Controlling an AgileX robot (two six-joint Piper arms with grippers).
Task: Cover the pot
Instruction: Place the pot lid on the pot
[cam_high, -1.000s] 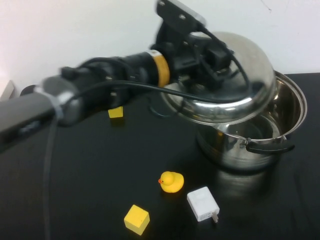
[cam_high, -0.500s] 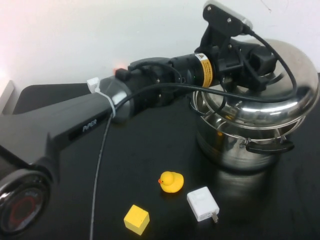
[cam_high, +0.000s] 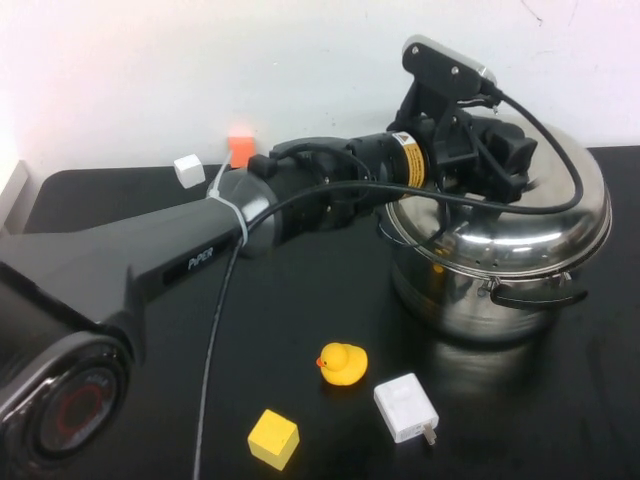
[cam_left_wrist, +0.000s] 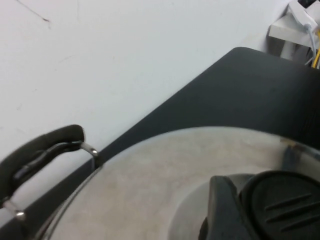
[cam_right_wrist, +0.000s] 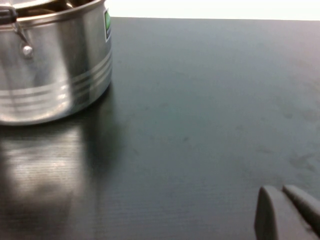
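The steel pot (cam_high: 470, 300) stands at the right of the black table, its near black handle (cam_high: 535, 296) facing front. The domed steel lid (cam_high: 565, 215) lies over its rim and hides the inside. My left gripper (cam_high: 497, 150) reaches in from the left over the middle of the lid and is shut on the lid's black knob (cam_left_wrist: 285, 205). In the left wrist view a finger (cam_left_wrist: 225, 212) presses against the knob, with the lid (cam_left_wrist: 150, 185) below and a pot handle (cam_left_wrist: 37, 150) beyond. My right gripper (cam_right_wrist: 286, 207) is shut and empty, low over the table beside the pot (cam_right_wrist: 55, 75).
A yellow duck (cam_high: 342, 363), a white charger (cam_high: 405, 407) and a yellow cube (cam_high: 273, 438) lie in front of the pot. A white cube (cam_high: 189, 169) and an orange block (cam_high: 240, 150) sit at the back left. The left arm (cam_high: 200, 260) spans the table's middle.
My left gripper has carried the lid to the right and down, from tilted above the pot's left side to lying over the pot's rim. The small objects have not moved.
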